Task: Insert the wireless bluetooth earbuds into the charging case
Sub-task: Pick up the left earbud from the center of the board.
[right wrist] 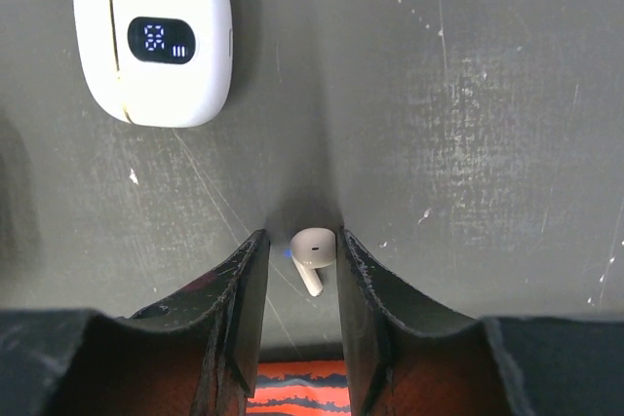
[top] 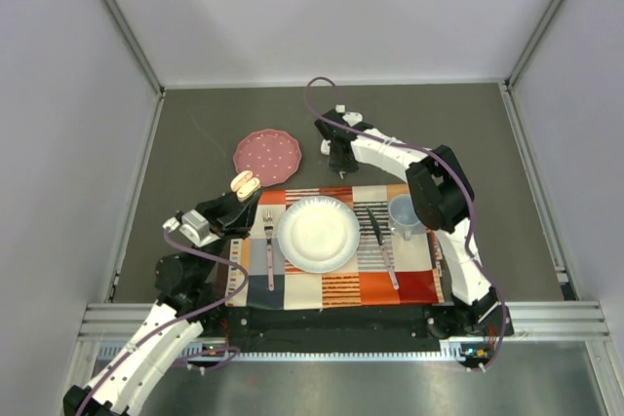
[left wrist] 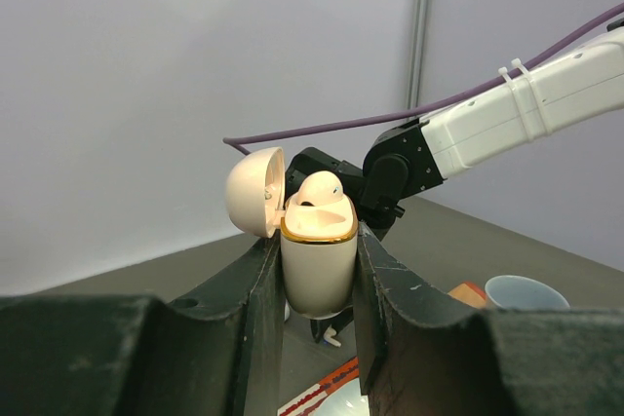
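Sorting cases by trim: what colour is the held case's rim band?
Gold band on the charging case; clearest in left wrist view.

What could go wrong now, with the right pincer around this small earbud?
1. The white earbud lies between the fingers of the right pincer, nearer one side; closing may flick it away.
2. The left pincer holds the open peach case, where a peach earbud seems to sit high; a bump might knock it out.

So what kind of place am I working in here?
Most likely a lab robot test cell: plain white panel walls and an aluminium frame rail enclose a dark table, staged with a placemat and white plate.
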Controlling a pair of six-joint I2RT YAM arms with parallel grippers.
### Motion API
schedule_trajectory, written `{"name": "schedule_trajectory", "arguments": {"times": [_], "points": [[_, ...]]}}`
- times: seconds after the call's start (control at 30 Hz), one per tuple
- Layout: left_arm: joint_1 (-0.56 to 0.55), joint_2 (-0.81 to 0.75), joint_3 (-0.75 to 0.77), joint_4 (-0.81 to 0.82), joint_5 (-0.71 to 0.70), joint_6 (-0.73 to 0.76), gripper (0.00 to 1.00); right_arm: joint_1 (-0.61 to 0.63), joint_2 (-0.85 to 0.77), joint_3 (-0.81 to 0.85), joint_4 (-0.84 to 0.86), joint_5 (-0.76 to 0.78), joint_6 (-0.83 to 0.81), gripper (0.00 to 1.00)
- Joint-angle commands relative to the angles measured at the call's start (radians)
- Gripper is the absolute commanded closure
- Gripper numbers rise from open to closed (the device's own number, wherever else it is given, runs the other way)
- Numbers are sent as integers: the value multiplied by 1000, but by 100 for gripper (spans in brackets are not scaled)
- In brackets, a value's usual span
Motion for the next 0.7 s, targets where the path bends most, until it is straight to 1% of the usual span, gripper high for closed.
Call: {"name": "schedule_trajectory", "arguments": {"times": [0.0,0.37,0.67], "points": [[0,6,19,36,-7,10,100,22,15,25,16,13,-10,66],[0,0,19,28,-10,8,100,20,17,10,16,41,4,68],[0,-8,19,23,-12,10,100,19,6,-10,16,61,77,68]]}}
